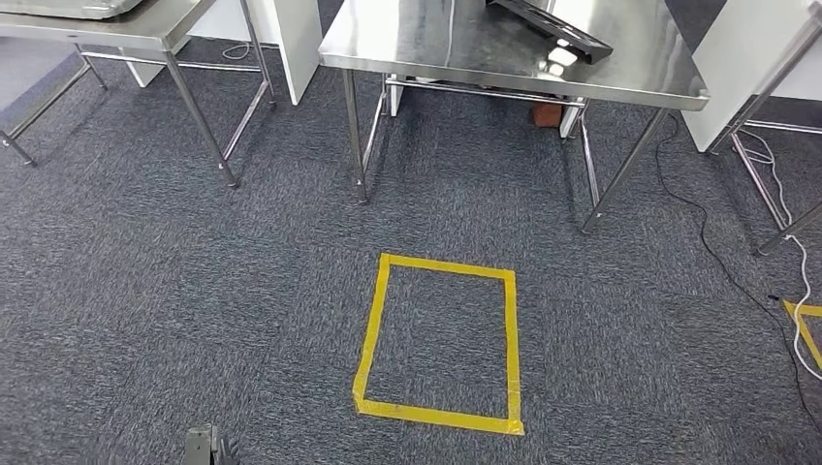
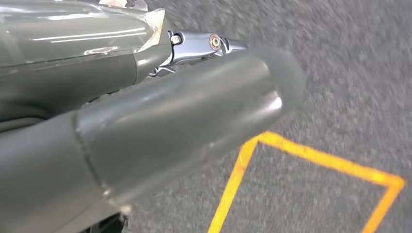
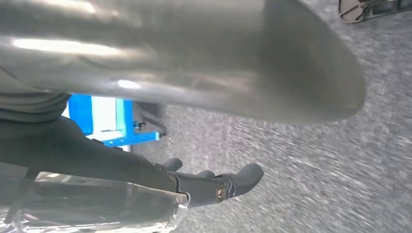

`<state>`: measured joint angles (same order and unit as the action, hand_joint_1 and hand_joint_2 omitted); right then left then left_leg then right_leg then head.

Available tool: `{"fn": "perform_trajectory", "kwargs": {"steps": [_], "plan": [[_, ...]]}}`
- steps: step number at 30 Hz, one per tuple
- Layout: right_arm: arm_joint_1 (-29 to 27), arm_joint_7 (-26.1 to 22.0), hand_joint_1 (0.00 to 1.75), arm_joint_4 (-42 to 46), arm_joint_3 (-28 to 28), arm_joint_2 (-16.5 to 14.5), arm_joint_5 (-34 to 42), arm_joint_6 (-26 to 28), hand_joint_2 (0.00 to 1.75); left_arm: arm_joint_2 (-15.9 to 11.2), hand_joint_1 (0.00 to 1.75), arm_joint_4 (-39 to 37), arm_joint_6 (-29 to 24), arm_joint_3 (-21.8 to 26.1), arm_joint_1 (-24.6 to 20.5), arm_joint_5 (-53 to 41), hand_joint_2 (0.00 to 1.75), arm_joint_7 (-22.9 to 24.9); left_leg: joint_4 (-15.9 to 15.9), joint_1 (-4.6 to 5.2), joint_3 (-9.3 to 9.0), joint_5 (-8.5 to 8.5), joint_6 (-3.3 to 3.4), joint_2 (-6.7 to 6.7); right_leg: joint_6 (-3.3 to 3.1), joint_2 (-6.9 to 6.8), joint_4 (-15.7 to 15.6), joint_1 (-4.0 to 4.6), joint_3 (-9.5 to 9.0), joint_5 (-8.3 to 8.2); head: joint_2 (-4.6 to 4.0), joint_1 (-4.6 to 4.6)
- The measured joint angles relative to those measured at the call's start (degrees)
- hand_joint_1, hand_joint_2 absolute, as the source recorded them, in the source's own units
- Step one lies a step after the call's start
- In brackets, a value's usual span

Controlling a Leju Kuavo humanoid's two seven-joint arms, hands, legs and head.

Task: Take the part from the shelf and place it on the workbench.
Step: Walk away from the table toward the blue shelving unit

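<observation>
Head view: grey carpet [image 1: 194, 291] with a yellow tape square [image 1: 441, 341] at lower centre of the frame. A steel bench [image 1: 456, 44] stands at upper centre; a long dark part [image 1: 554, 29] lies on its top towards the upper right, tilted across the surface. A second steel bench [image 1: 145, 29] sits at upper left. A black cable [image 1: 722, 266] and a white cable [image 1: 790, 218] trail over the carpet at the right edge, beside a scrap of yellow tape [image 1: 809, 329].

Left hand [image 2: 145, 126]: the thick grey thumb runs across the left wrist view, with a bright metal finger link [image 2: 204, 46] behind it. It holds nothing; whether the fingers are apart or curled cannot be told. Carpet and a corner of the tape square lie beyond it.

Right hand [image 3: 194, 73]: grey thumb large in the upper frame, dark fingers [image 3: 233, 182] extended at lower centre, nothing between them. A blue frame [image 3: 114, 121] stands on the carpet at left of that view.
</observation>
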<state>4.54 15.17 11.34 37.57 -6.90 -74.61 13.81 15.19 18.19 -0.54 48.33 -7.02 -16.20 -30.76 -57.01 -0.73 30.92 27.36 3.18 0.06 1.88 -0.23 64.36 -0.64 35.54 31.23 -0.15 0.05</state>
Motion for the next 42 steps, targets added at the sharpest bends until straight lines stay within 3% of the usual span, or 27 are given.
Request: {"fn": "perform_trajectory", "kwargs": {"steps": [2, 3, 4, 6, 8, 9, 12, 13, 15, 17, 18, 19, 20, 22, 23, 25, 27, 29, 31, 32, 33, 34, 35, 36, 38, 40, 42], "plan": [[0.00, -0.03, 0.00, 0.00, -0.01, -0.05, -0.37, 0.01, 0.00, -0.03, 0.00, -0.01, -0.01, -0.01, 0.05, 0.09, 0.00, 0.01, -0.02, 0.06, 1.29, -0.90, 0.10, -0.05, 0.16, 0.02, 7.39, -0.12, 2.31, 3.57, 0.00, 0.15], [-0.02, -0.03, 0.00, 0.00, -0.02, -0.05, -0.66, -0.03, 0.00, -0.04, 0.00, -0.02, -0.01, -0.01, 0.07, 0.09, 0.00, 0.01, -0.04, 0.08, 1.88, -1.33, 0.00, -0.17, 0.57, 0.02, 9.16, -0.14, 2.42, 3.90, 0.00, 0.17], [-0.02, -0.03, 0.00, 0.00, -0.03, -0.05, -0.96, -0.09, 0.00, -0.05, 0.00, -0.03, -0.01, -0.01, 0.07, 0.09, 0.00, 0.01, -0.05, 0.08, 2.39, -1.74, -0.16, -0.40, 1.09, 0.06, 8.78, -0.15, 1.44, 3.26, 0.00, 0.20], [-0.02, -0.03, 0.00, 0.00, -0.08, -0.03, -1.40, -0.28, 0.00, -0.04, 0.00, -0.05, -0.01, -0.05, 0.05, 0.09, 0.00, 0.01, -0.08, 0.08, 3.16, -2.55, -0.57, -1.05, 1.75, 0.87, 1.63, -0.25, -3.76, 0.79, 0.00, 0.22], [-0.05, -0.03, 0.00, -0.01, -0.10, -0.02, -1.60, -0.50, 0.00, -0.02, 0.00, -0.07, -0.03, -0.24, -0.01, 0.09, 0.00, 0.01, -0.16, 0.22, 3.69, -3.34, -1.18, -1.80, 1.39, 2.46, -6.64, -0.25, -9.07, -0.22, 0.00, 0.20], [-0.08, -0.03, 0.00, -0.01, -0.11, -0.02, -1.63, -0.58, 0.00, -0.01, 0.00, -0.07, -0.04, -0.38, -0.03, 0.09, 0.00, 0.01, -0.20, 0.29, 3.85, -3.70, -1.51, -2.17, 1.06, 2.98, -8.75, -0.22, -10.21, -0.15, 0.00, 0.20], [-0.06, -0.03, 0.00, -0.01, -0.14, -0.13, -1.67, -0.67, 0.00, -0.05, 0.00, -0.08, -0.05, -0.76, 0.07, 0.09, 0.00, 0.01, -0.33, 0.22, 4.37, -4.23, -2.61, -3.13, -0.11, 2.00, -9.46, -0.34, -9.77, -0.42, 0.00, 0.09], [-0.04, -0.03, 0.00, 0.00, -0.15, -0.16, -1.67, -0.68, 0.00, -0.07, 0.00, -0.09, -0.05, -0.83, 0.11, 0.09, 0.00, 0.01, -1.24, 0.13, 4.86, -3.31, -2.90, -2.83, -0.76, 1.47, -9.53, -0.48, -9.60, -0.74, 0.00, -0.10], [-0.09, -0.03, 0.00, 0.00, -0.15, -0.19, -1.67, -0.69, 0.00, -0.11, 0.00, -0.10, -0.06, -0.92, 0.14, 0.10, 0.00, 0.01, -6.38, 0.01, 6.86, 0.86, -3.34, -1.52, -1.79, 0.30, -9.60, -0.60, -9.18, -1.34, 0.00, -0.42], [-0.29, -0.03, 0.00, 0.00, -0.15, -0.14, -1.67, -0.75, 0.00, -0.12, 0.00, -0.14, -0.10, -0.98, 0.20, 0.13, 0.00, 0.01, -13.83, -0.07, 9.33, 4.97, -3.81, -0.65, -2.14, -0.94, -9.53, -0.35, -8.75, -1.60, 0.00, -0.58], [-0.39, -0.03, 0.00, 0.00, -0.15, -0.14, -1.67, -0.85, 0.00, -0.13, 0.00, -0.17, -0.12, -0.99, 0.27, 0.14, 0.00, 0.01, -16.01, -0.11, 9.74, 5.58, -3.98, -0.46, -2.14, -1.59, -9.48, -0.26, -8.61, -1.66, 0.00, -0.59], [-0.44, -0.03, 0.00, 0.00, -0.15, -0.15, -1.67, -0.98, 0.00, -0.13, 0.00, -0.20, -0.14, -0.99, 0.34, 0.16, 0.00, 0.01, -16.10, -0.17, 9.11, 5.08, -4.05, -0.27, -2.10, -2.21, -9.43, -0.22, -8.56, -1.67, 0.00, -0.60], [-0.45, -0.03, 0.00, 0.00, -0.15, -0.16, -1.67, -1.12, 0.00, -0.15, 0.00, -0.24, -0.16, -1.01, 0.39, 0.20, 0.00, 0.01, -13.78, -0.23, 7.32, 3.68, -4.04, 0.06, -2.06, -2.81, -9.38, -0.20, -8.64, -1.67, 0.00, -0.60], [-0.36, -0.03, 0.00, 0.00, -0.15, -0.18, -1.67, -1.32, 0.00, -0.21, 0.00, -0.26, -0.19, -1.09, 0.34, 0.36, 0.00, 0.01, -5.86, -0.13, 2.35, 0.78, -3.72, 2.11, -1.85, -3.83, -9.22, -0.01, -8.84, -1.54, 0.00, -0.63], [-0.32, -0.04, 0.00, 0.00, -0.15, -0.20, -1.67, -1.40, 0.00, -0.24, 0.00, -0.27, -0.21, -1.15, 0.29, 0.46, 0.00, 0.02, -2.94, 0.08, 0.70, -0.10, -3.30, 3.17, -1.69, -4.28, -9.13, 0.18, -8.84, -1.49, 0.00, -0.58], [-0.24, -0.08, 0.00, 0.00, -0.15, -0.20, -1.67, -1.54, 0.00, -0.27, 0.00, -0.29, -0.23, -1.26, 0.26, 0.59, 0.00, 0.04, -0.88, 0.59, -0.06, -0.16, -2.39, 3.97, -1.22, -5.20, -8.98, 0.65, -8.80, -1.44, 0.00, -0.52], [-0.11, -0.18, 0.00, 0.01, -0.15, -0.22, -1.66, -1.65, 0.00, -0.25, 0.00, -0.33, -0.47, -1.33, 0.27, 0.53, 0.00, 0.10, -0.43, 0.54, 0.37, -0.43, -1.50, 2.72, -0.58, -5.81, -8.80, 0.82, -8.97, -1.28, 0.00, -0.51], [-0.02, -0.52, 0.00, 0.02, -0.15, -0.26, -1.53, -1.77, 0.00, 0.14, 0.00, -0.53, -2.13, -1.51, 0.36, -0.19, 0.00, 0.00, 0.07, 0.23, 0.64, -0.96, -0.63, 1.53, -0.30, -3.97, -6.48, 0.68, -7.84, 0.32, 0.00, -0.33], [-0.13, -0.93, 0.00, 0.01, -0.15, -0.30, -1.28, -1.88, 0.00, 1.09, 0.00, -1.27, -4.70, -2.02, 0.72, -1.26, 0.00, -0.97, 0.21, 0.14, 1.07, -1.35, -0.06, 0.30, -0.56, -1.19, 0.73, 0.37, -4.41, 3.79, 0.00, -0.10], [-0.24, -1.07, 0.00, 0.00, -0.15, -0.32, -1.19, -1.91, 0.00, 1.64, 0.00, -1.80, -5.65, -2.31, 1.04, -1.56, 0.00, -1.63, 0.20, 0.19, 1.30, -1.50, 0.06, -0.40, -0.58, -0.53, 4.98, 0.25, -2.35, 5.34, 0.00, -0.08], [-0.35, -1.15, 0.00, 0.00, -0.15, -0.33, -1.12, -1.92, 0.00, 2.08, 0.00, -2.32, -6.11, -2.55, 1.42, -1.72, 0.00, -2.19, 0.18, 0.22, 1.46, -1.63, 0.11, -1.14, -0.37, -0.21, 7.96, 0.17, -0.85, 6.13, 0.00, -0.07], [-0.43, -1.25, 0.00, 0.00, -0.14, -0.33, -1.09, -1.92, 0.00, 2.42, 0.00, -2.78, -6.32, -2.70, 1.80, -1.77, 0.00, -2.50, 0.17, 0.23, 1.54, -1.75, 0.08, -1.89, 0.02, -0.05, 8.69, 0.14, -0.42, 5.87, 0.00, -0.04], [-0.47, -1.34, 0.00, 0.00, -0.13, -0.33, -1.09, -1.92, 0.00, 2.68, 0.00, -3.24, -6.40, -2.77, 2.12, -1.78, 0.00, -2.66, 0.15, 0.23, 1.56, -1.86, -0.02, -2.64, 0.55, 0.12, 6.99, 0.09, -1.15, 4.62, 0.00, -0.04], [-0.45, -1.42, 0.00, 0.00, -0.12, -0.32, -1.09, -1.92, 0.00, 2.84, 0.00, -3.65, -6.41, -2.81, 2.30, -1.79, 0.00, -2.72, 0.14, 0.22, 1.55, -1.97, -0.16, -3.39, 1.06, 0.58, 3.17, -0.01, -2.86, 2.69, 0.00, -0.03], [-0.37, -1.50, 0.00, 0.00, -0.12, -0.31, -1.16, -1.99, 0.00, 2.99, 0.00, -4.33, -6.29, -2.85, 2.30, -1.67, 0.00, -2.39, 0.00, 0.39, 1.67, -2.18, -0.60, -4.85, 1.44, 2.82, -5.14, -0.32, -6.34, -0.64, 0.00, -0.03], [-0.32, -1.51, 0.00, 0.00, -0.13, -0.31, -1.32, -2.10, 0.00, 3.00, 0.00, -4.85, -6.15, -2.84, 2.25, -1.38, 0.00, -1.76, -0.08, 0.48, 1.99, -2.43, -1.26, -5.97, 0.93, 4.04, -8.50, -0.31, -7.47, -1.68, 0.00, -0.08], [-0.24, -1.50, 0.00, 0.01, -0.12, -0.37, -1.47, -2.16, 0.00, 2.99, 0.00, -5.31, -6.11, -2.81, 2.35, -1.13, 0.00, -1.31, -0.08, 0.28, 2.38, -2.66, -2.04, -6.58, -0.02, 2.95, -8.58, -0.27, -7.60, -1.99, 0.00, -0.13]]}}
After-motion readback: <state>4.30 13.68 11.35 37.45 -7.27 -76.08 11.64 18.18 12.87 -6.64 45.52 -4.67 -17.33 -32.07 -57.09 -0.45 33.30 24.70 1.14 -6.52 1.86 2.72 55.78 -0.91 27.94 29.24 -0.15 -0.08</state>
